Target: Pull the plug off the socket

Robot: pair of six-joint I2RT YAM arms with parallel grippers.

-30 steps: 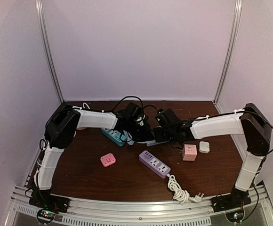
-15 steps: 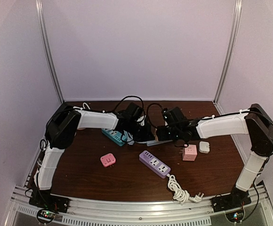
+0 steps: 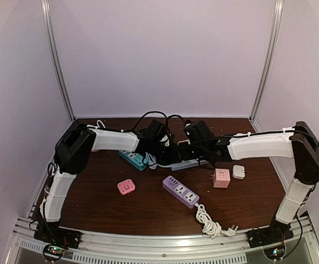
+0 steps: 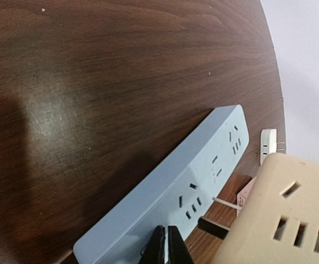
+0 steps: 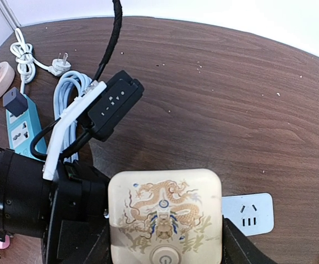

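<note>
A cream cube plug (image 5: 164,214) with a dragon print sits between the fingers of my right gripper (image 5: 165,245), which is shut on it. The cube hangs clear above the light blue power strip (image 4: 192,176), the socket. In the left wrist view the cube (image 4: 280,220) shows its own outlets, and its bare prongs (image 4: 214,227) are out of the strip. My left gripper (image 4: 166,245) is shut, with its tips down on the strip's near end. From above, the strip (image 3: 188,163) lies between both grippers.
A purple strip (image 3: 180,191) with a coiled white cord (image 3: 212,223) lies in front. A pink adapter (image 3: 126,187), a pink cube (image 3: 221,177) and a white adapter (image 3: 238,171) lie around it. A teal strip (image 3: 133,159) and a black adapter (image 5: 114,102) with cables crowd the left.
My right gripper has drawn back and up with the cream cube, away from the blue strip, so more of the strip shows. The left gripper has stayed on the strip.
</note>
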